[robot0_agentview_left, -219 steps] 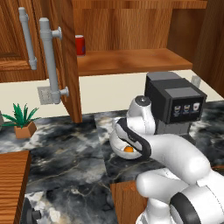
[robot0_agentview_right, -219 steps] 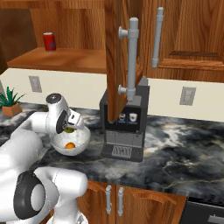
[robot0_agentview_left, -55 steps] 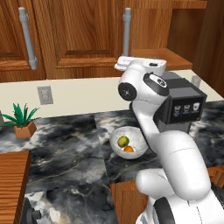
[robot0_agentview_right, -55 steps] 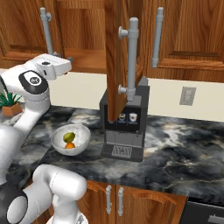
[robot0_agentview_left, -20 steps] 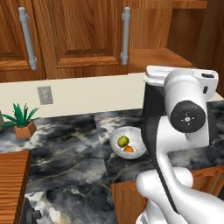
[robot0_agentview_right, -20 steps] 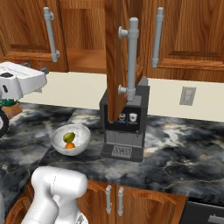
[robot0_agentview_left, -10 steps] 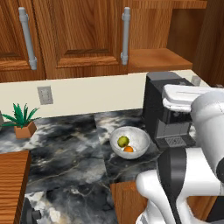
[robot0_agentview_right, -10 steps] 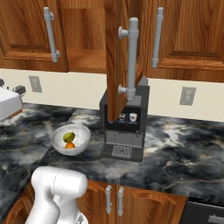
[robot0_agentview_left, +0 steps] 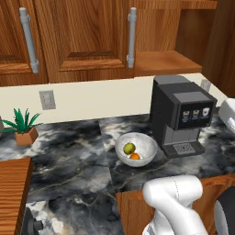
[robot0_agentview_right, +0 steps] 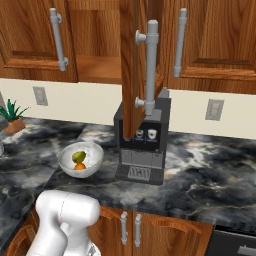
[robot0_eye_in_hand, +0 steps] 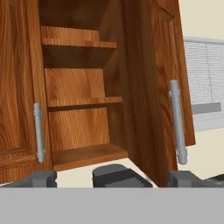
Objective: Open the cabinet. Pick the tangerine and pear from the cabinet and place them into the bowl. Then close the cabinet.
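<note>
A: Although the left door of the cabinet [robot0_agentview_left: 87,39] sits flat against its frame in the left base view, where does the right door stand?

B: It swings out wide. The right base view shows it edge-on [robot0_agentview_right: 140,65], hanging over the coffee machine [robot0_agentview_right: 142,145], its grey bar handle [robot0_agentview_right: 151,65] facing the camera. The hand view gives what neither base view does: a look straight into the opening, with three bare wood shelves [robot0_eye_in_hand: 83,103] stepped one above another, and both handles at once, the left door's [robot0_eye_in_hand: 38,131] and the open door's [robot0_eye_in_hand: 177,122].

A: And the fruit?

B: Both lie in the bowl [robot0_agentview_left: 148,146], which stands on the dark marbled counter [robot0_agentview_left: 69,160] just beside the coffee machine's left side. In the left base view the pear [robot0_agentview_left: 129,148] lies toward the bowl's back-left and the tangerine [robot0_agentview_left: 135,156] toward its front rim. From the right base view the pear [robot0_agentview_right: 78,156] sits above the tangerine [robot0_agentview_right: 80,166] in the same bowl.

A: The gripper [robot0_eye_in_hand: 111,179]?

B: Its two dark tips [robot0_eye_in_hand: 43,178] rise at the bottom corners of the hand view, set well apart, with nothing between them, so the jaws are released. They face the open cabinet.

A: Anything else on the counter?

B: A small potted plant [robot0_agentview_left: 22,126] near the back-left edge, below a wall outlet [robot0_agentview_left: 46,99].
</note>
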